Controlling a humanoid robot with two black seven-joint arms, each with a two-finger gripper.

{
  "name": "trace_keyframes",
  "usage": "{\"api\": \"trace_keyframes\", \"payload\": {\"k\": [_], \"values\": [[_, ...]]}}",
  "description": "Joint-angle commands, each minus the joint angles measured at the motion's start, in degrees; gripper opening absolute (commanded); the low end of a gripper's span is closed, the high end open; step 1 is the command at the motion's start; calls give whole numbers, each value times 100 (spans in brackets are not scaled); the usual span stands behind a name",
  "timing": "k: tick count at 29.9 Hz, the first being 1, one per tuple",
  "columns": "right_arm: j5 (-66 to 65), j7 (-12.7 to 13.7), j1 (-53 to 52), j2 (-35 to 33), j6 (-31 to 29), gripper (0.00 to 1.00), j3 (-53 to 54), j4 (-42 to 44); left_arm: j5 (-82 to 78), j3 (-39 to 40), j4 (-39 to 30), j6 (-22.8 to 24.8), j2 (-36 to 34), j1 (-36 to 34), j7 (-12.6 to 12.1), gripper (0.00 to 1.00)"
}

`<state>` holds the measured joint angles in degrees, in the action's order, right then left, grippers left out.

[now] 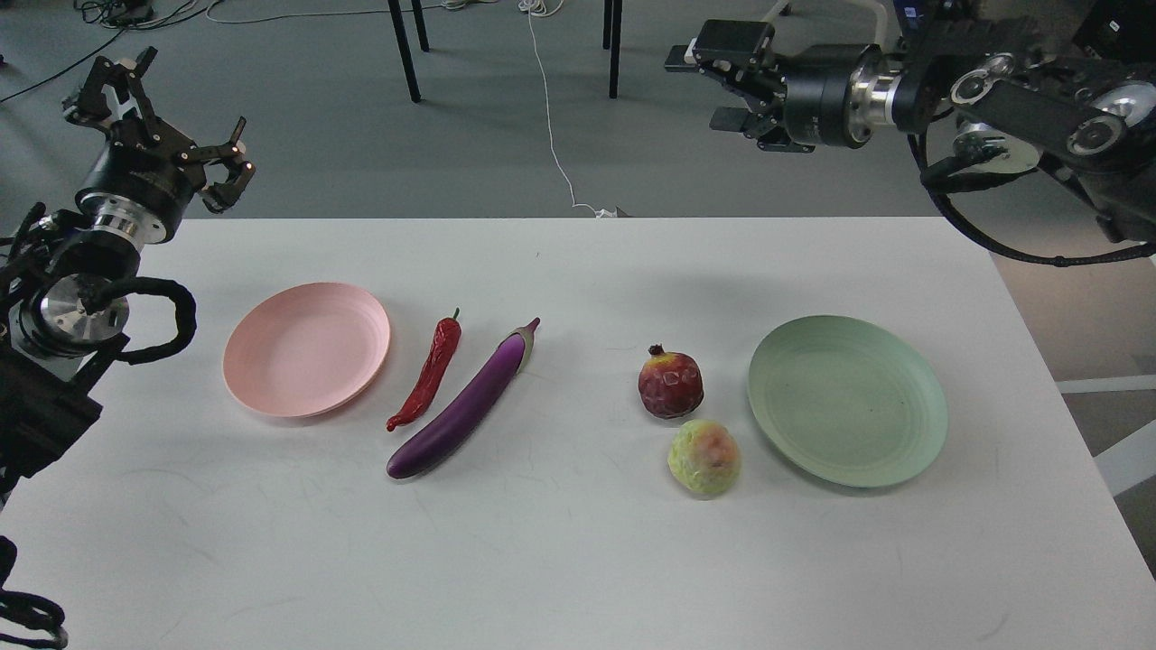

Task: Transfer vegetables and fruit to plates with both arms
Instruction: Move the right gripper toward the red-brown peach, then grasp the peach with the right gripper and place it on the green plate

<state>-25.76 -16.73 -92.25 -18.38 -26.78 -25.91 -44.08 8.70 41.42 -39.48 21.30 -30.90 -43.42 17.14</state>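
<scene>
**Nothing moved yet: four items wait between two plates**

The left gripper (176,135) hangs above the far left corner of the table (578,560), its fingers spread and holding nothing. Below it, near the left edge, is the pink plate (307,348), empty. Just beside the plate, on its right, lies the chili (427,373), and next to it the eggplant (470,403). Both lie slanted, with the stems toward the far edge and a little to the right, and the blunt ends toward the near edge. So I think the left arm is the nearer one for these two, and it must come down and toward the near edge, closing across the long axis.

Right of the middle is the pomegranate (670,385), and the yellow-green fruit (704,458) is close in front of it. Just beside them, toward the right edge, is the green plate (847,399), also empty. The right gripper (722,83) is beyond the far edge, pointing left, fingers parted, empty; the fruits are on its side.

Count: two plates, two vegetables, two fruits, two arms.
</scene>
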Motion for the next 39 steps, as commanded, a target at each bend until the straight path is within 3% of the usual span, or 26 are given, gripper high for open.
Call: {"api": "trace_keyframes", "payload": {"k": [1,8,13,23,39], "values": [[-683,-40,-320,439,-2,98,-782,-249,-8,-46,2,6,23,-17,-18,98],[-1914,-313,-330,730,103,94,-1723,-804,-35,-72,-16,6,6,-17,-44,98],[-2188,-313,-48,1029,586,93,-2260,-813,-35,-72,-16,6,5,-43,-53,98],[-2127,-330,312,1319,631,89,-2270,-760,-26,-72,-16,6,-12,-26,-44,98],[-2092,-322,313,1293,595,48,-2235,-733,-26,-64,-7,6,-30,-8,-18,98]]}}
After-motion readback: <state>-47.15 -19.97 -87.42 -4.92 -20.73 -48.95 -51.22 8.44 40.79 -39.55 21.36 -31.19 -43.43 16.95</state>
